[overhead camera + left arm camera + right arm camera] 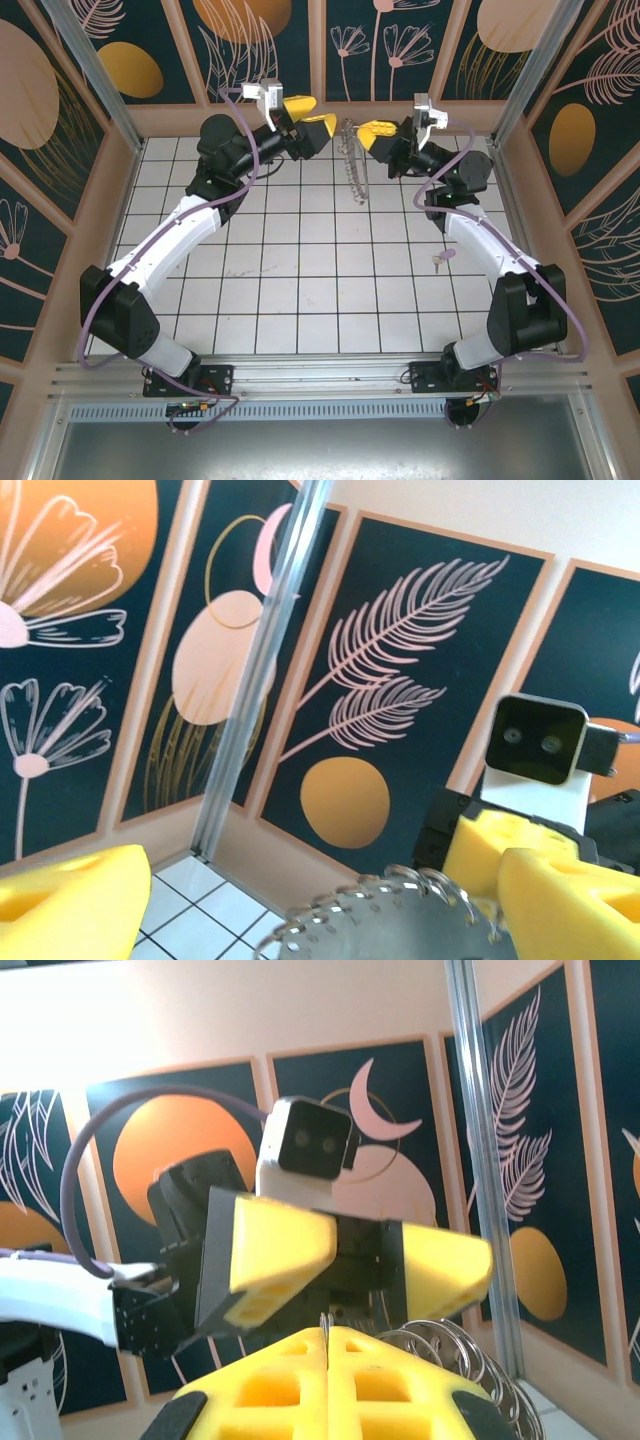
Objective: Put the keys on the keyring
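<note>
The right gripper (372, 130) is closed. It looks pinched on the rim of the keyring (353, 170), with a thin edge showing in the seam between its pads in the right wrist view. The left gripper (316, 117) is open, fingers (75, 900) spread wide either side of the hoop, with no contact visible.

The keyring is held up at 12 o'clock on the table, between the two grippers. Can't tell if its low edge touches the tiled floor (300, 260). From above it reads edge-on: upright, long axis running 12 to 6, near end drifting slightly toward 5, flat faces toward 9 and 3.

One key (437, 259) lies on the tiles at about 4 o'clock, just beside the right forearm and well apart from the ring. It is too small to read its heading.

Risks, as judged:
- The pinch is on a thin rim, so a side push from the left jaws could twist the hoop out and drop it.
- The left jaws may close on the fringe of wire rings (425, 885) rather than the hoop itself — poor hold, bent rings.
- Neither gripper holds a key, so fetching one means letting go of or re-gripping the hoop, and its pose may be lost.
</note>
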